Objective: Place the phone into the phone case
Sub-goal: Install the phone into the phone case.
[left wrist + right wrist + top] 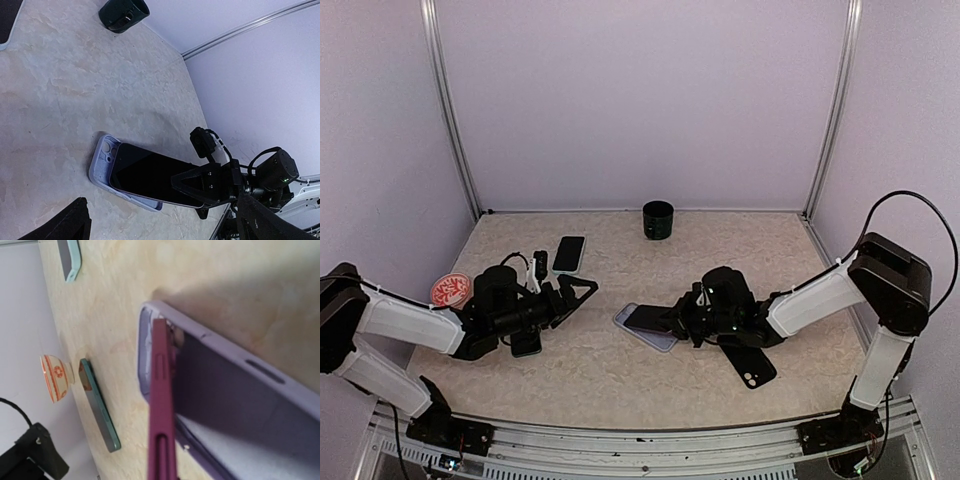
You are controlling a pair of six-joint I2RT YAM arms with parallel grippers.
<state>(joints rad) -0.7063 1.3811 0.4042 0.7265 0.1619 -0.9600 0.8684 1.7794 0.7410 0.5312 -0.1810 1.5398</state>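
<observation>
Left arm (pixel 405 325), lower left of top view: white link shells, black joint housings, thin black cable along shell. Right arm (pixel 817 300), right side: same white shells, blocky black elbow joint, black cable loop (pixel 920 205) at upper right. Left gripper (pixel 582 296): black, triangular open-frame fingers. Right gripper (pixel 685 320): black too; small green light (pixel 286 176) on housing behind.

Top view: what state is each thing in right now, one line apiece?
phone: tilted, one end in the case, gripped end raised, not seated
phone case: lying flat, open side up
right hand: shut on the phone
left hand: open, empty
black cup: upright
</observation>
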